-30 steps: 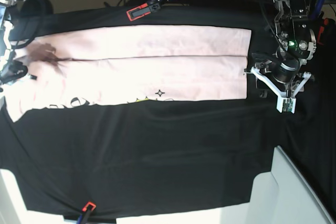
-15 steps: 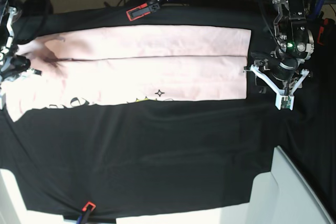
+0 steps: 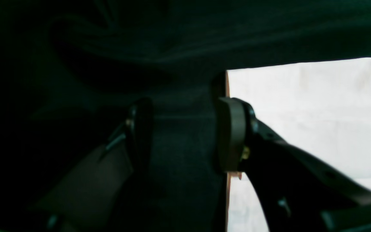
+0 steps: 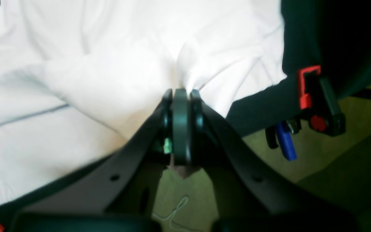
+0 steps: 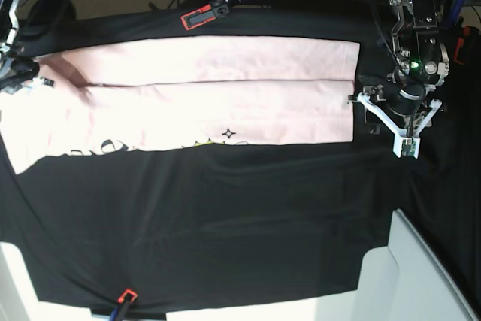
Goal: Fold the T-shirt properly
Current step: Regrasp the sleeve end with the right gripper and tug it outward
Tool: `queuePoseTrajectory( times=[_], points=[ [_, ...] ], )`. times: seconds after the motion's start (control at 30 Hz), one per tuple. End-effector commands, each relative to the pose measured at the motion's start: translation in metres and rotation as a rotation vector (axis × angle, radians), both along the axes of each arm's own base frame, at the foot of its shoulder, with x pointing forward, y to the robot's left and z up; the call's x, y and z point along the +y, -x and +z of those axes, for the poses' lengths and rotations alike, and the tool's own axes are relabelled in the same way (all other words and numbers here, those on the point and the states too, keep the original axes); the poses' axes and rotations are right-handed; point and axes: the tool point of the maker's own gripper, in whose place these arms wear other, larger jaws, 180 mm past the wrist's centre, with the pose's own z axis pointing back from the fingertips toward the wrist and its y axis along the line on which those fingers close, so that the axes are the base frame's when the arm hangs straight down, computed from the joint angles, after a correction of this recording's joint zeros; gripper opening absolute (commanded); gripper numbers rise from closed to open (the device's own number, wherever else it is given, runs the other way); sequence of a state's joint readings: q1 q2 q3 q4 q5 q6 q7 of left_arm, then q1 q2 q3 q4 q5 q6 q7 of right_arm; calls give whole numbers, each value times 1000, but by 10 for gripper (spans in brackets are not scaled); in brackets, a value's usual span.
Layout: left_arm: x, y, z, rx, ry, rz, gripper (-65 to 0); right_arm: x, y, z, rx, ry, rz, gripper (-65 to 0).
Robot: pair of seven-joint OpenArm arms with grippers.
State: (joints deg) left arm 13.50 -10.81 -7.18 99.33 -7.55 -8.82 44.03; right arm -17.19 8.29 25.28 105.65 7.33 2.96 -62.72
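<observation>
Black cloth (image 5: 225, 223) | T-shirt (image 5: 225, 110): lettering illegible | left fingers (image 3: 233, 135) open; right fingers (image 4: 181, 100) gripping shirt

From here, smooth black cloth (image 5: 225, 223) gives open passage across lower centre; a red-and-blue clamp (image 5: 222, 8) blocks top centre.

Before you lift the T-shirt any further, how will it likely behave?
The T-shirt will probably hang floppy, since it gathers into soft creases at the right end effector. Its folded layers might slip apart, as they appear loosely stacked.
</observation>
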Motion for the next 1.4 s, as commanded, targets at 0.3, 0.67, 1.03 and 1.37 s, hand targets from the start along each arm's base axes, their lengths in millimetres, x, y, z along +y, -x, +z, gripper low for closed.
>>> queuePoseTrajectory(
  times=[0.3, 0.67, 1.03, 1.37],
  points=[
    [3, -15, 15, -60, -15, -3, -339, 11, 5, 17, -50, 18, 12, -650],
    [8, -16, 18, -60, -31, -9, -339, 24, 21, 4, -19, -24, -7, -650],
    [10, -16, 19, -60, -37, -9, -339, 24, 25, 3, -14, -25, -15, -650],
    [9, -20, 21, -70, -37, -10, -339, 23, 40, -2, 23, -22, -18, -650]
  ],
)
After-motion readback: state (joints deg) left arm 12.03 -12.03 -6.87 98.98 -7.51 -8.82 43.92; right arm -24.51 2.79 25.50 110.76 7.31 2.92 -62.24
